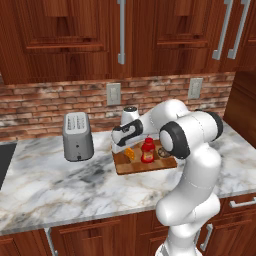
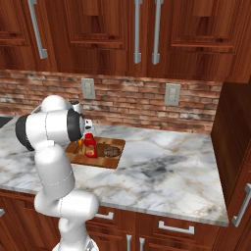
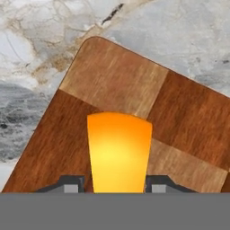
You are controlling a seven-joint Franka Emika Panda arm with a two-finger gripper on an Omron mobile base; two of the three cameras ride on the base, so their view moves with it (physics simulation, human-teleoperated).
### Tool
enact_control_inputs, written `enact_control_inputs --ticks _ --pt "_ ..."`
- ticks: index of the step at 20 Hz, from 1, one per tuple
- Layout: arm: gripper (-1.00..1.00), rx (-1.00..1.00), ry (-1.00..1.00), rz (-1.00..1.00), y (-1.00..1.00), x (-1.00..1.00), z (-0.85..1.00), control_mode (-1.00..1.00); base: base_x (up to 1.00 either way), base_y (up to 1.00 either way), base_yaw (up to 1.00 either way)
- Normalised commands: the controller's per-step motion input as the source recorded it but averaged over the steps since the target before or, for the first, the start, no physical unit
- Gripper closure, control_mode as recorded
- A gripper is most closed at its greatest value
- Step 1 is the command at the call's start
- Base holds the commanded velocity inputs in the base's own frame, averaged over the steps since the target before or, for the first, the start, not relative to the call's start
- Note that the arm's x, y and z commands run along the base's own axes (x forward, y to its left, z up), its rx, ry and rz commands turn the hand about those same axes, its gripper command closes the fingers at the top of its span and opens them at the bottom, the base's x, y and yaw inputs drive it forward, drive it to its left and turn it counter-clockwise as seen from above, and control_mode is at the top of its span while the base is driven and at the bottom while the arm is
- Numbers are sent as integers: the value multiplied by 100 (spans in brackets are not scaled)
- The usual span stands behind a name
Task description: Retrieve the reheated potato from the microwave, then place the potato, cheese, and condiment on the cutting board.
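Marble counter (image 1: 60, 180) all along, and starting at the left there's a silver toaster (image 1: 78, 136) standing well apart from the action. Moving right, the board (image 1: 131, 167) lies flat on the stone with the whole set on it: cheese (image 1: 130, 153) at the left end, red bottle (image 1: 147, 151) upright in the middle, potato (image 2: 112, 151) at the right end. From the other side the bottle (image 2: 89, 146) and potato are plain on the board (image 2: 105, 161), each apart from its neighbour.

Now the gripper (image 1: 118, 147), just over the cheese end. Looking down along the hand, the orange wedge (image 3: 119, 152) stands between the two fingertips (image 3: 70, 185), with the chequered wood (image 3: 112, 76) beneath it. The tips sit right at the wedge's flanks; whether they are pressing or have a sliver of gap, I can't tell from here. So call the jaws narrowly apart around the cheese, grip uncertain.

My read: this is the last step, the cheese being set down, everything else already home. What the next move calls for is letting go cleanly and lifting straight up, because the wedge is tall and narrow and the bottle stands just beside it; any sideways drag could topple one into the other.
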Motion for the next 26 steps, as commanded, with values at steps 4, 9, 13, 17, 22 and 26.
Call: enact_control_inputs --ticks 4,9,13,17,22,26 --pt "-100 0 0 0 -1 -20 0 -100 0 0 0" --pt "-100 0 0 0 0 -7 8 -100 0 0 0" --pt "-100 0 0 0 0 -3 21 -100 0 0 0" --pt "-100 0 0 0 0 -17 25 -100 0 0 0" --pt "-100 0 0 0 0 -23 24 -100 0 0 0" --pt "-100 0 -2 0 0 -26 20 -100 0 0 0"
